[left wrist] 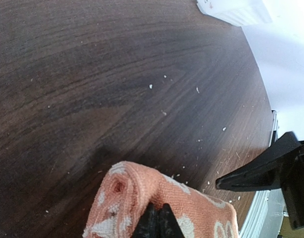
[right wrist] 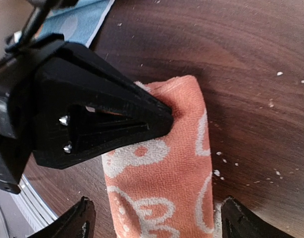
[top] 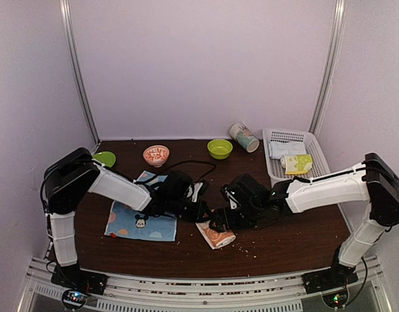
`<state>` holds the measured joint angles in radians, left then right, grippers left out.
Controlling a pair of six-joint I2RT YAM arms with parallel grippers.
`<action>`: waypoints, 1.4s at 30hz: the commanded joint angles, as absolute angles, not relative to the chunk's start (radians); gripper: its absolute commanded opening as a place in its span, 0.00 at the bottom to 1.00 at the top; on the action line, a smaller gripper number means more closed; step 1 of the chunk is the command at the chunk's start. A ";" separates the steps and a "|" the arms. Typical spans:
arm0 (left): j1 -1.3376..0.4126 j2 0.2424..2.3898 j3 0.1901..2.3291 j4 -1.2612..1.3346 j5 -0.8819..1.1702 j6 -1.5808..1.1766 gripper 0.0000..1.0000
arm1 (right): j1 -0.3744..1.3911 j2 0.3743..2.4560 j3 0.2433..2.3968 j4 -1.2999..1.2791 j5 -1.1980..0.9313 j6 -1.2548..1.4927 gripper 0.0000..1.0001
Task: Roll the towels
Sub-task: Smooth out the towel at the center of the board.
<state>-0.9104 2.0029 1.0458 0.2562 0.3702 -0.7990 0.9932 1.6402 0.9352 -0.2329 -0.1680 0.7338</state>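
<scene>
The orange towel with white bunny faces (top: pixel 216 235) lies as a partly rolled bundle on the dark table, near the front middle. It also shows in the left wrist view (left wrist: pixel 191 206) and the right wrist view (right wrist: pixel 177 163). My left gripper (top: pixel 203 213) (left wrist: pixel 157 218) is shut, its tips pinched into a fold of this towel. My right gripper (top: pixel 223 221) (right wrist: pixel 162 223) is open, its fingers (right wrist: pixel 76 222) straddling the roll's near end. The light blue towel with dots and a Mickey head (top: pixel 138 220) lies flat under my left arm.
A white basket (top: pixel 292 136) at the back right holds a pale roll (top: pixel 284 149) and a yellow-green roll (top: pixel 297 164). A tipped cup (top: pixel 244 137), two green bowls (top: pixel 219 148) (top: pixel 104 158) and a red patterned bowl (top: pixel 156 155) stand along the back.
</scene>
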 commanded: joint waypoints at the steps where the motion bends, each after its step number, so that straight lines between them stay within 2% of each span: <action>1: -0.905 2.016 1.033 0.054 0.322 -0.771 0.06 | 0.996 1.680 0.922 -0.172 -0.206 0.741 0.88; 18: -0.906 2.025 1.028 0.061 0.330 -0.774 0.00 | 1.075 1.802 1.041 -0.339 -0.101 0.694 0.97; 28: -0.905 2.012 1.013 0.072 0.330 -0.778 0.00 | 1.110 1.877 1.080 -0.435 -0.037 0.696 0.87; 36: -0.905 2.011 0.997 0.090 0.336 -0.785 0.00 | 1.132 1.878 1.106 -0.463 -0.002 0.696 0.90; 40: -0.905 2.003 0.988 0.093 0.343 -0.790 0.00 | 1.136 1.922 1.126 -0.497 0.012 0.685 0.83; 42: -0.905 1.992 0.984 0.094 0.347 -0.791 0.04 | 1.140 1.936 1.124 -0.505 0.017 0.683 0.78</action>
<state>-0.9104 1.9831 1.0355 0.2222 0.3634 -0.7914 1.1263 1.8648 1.1358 -0.4221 0.0147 0.6960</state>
